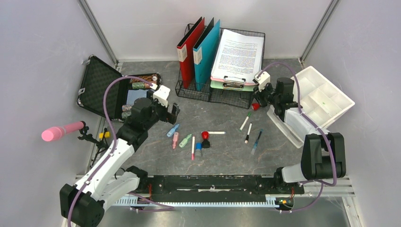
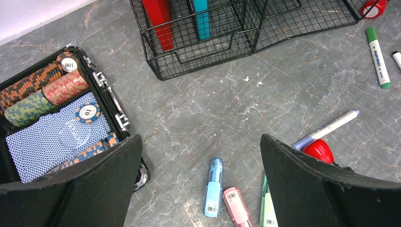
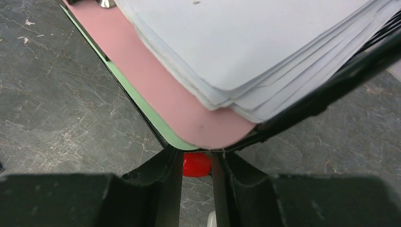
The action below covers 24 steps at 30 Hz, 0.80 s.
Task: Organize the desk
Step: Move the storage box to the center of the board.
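As the desk [image 1: 227, 156] is to be tidied, the wire rack's edge [image 3: 196, 164] is pinched by the right gripper [image 3: 197, 171] beneath the clipboard [image 3: 179, 109] ahead; left gripper [image 2: 200, 140] is spread.

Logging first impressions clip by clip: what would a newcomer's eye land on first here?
The upright red binder and teal binder in the black wire rack at the far middle of the desk stand out first, then the pens and markers scattered across its centre. By the rack's near right corner, the right gripper has its jaws either side of the wire frame.
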{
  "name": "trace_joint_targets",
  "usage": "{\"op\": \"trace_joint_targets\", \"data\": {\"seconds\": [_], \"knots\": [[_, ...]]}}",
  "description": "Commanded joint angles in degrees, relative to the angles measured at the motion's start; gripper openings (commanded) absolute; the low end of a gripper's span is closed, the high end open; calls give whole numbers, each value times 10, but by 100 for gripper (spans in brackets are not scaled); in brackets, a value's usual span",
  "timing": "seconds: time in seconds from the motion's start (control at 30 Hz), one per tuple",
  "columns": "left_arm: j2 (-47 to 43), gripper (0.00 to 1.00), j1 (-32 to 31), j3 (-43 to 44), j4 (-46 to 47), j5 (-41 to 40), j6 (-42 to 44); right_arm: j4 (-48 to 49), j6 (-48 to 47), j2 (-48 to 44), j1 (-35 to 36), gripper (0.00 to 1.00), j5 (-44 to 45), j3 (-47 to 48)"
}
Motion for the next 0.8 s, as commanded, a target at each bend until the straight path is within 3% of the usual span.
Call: {"op": "trace_joint_targets", "data": {"seconds": [0.0,0.07,0.3,0.57,0.77], "knots": [[-1,100,2,-3,25,-12,20,28,-24,8,3,6,-1,21],[2,100,3,-3,26,-12,21,26,-31,0,3,0,1,16],[39,100,2,1,42,-17,44,20,-36,-27,-5,0,13,7],[124,100,3,35,54,-49,75,-113,-139,-9,-29,0,-36,66],[137,100,3,36,71,-52,79,-118,-138,-14,-71,0,-61,68]]}}
